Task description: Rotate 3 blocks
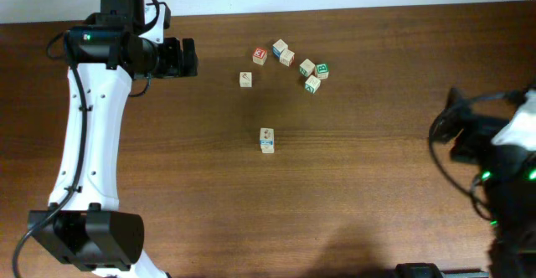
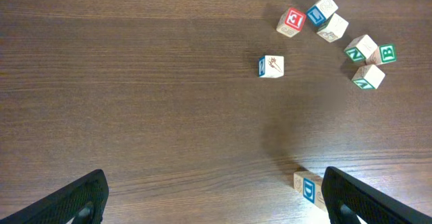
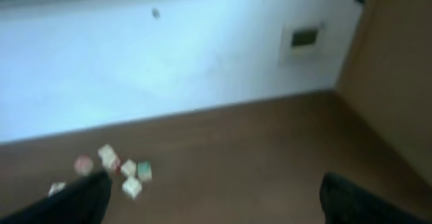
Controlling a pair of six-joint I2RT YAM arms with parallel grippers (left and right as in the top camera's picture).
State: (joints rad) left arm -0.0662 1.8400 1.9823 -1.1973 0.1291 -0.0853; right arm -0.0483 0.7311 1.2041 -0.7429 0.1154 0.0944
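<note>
Several blocks lie on the brown table. The tan-topped block [image 1: 245, 79] [image 2: 271, 66] shows a blue side face. One blue-faced block [image 1: 280, 48] [image 2: 320, 11] sits in the far cluster. The other blue-faced block [image 1: 267, 140] [image 2: 308, 187] lies against another block mid-table, partly behind my left gripper's right finger in the left wrist view. My left gripper [image 1: 189, 58] [image 2: 216, 200] hovers left of the cluster, open and empty. My right gripper [image 1: 445, 119] [image 3: 212, 197] is at the table's right side, open and empty, far from the blocks, which are blurred in its view.
A red-faced cube [image 1: 260, 56] [image 2: 291, 19] stands near, and a plain tan cube [image 1: 287, 57] touches, the cluster's blue-faced block. Three green-faced cubes [image 1: 314, 74] [image 2: 368, 77] sit just to the right. The right wrist view shows a white wall [image 3: 169, 62] beyond the table.
</note>
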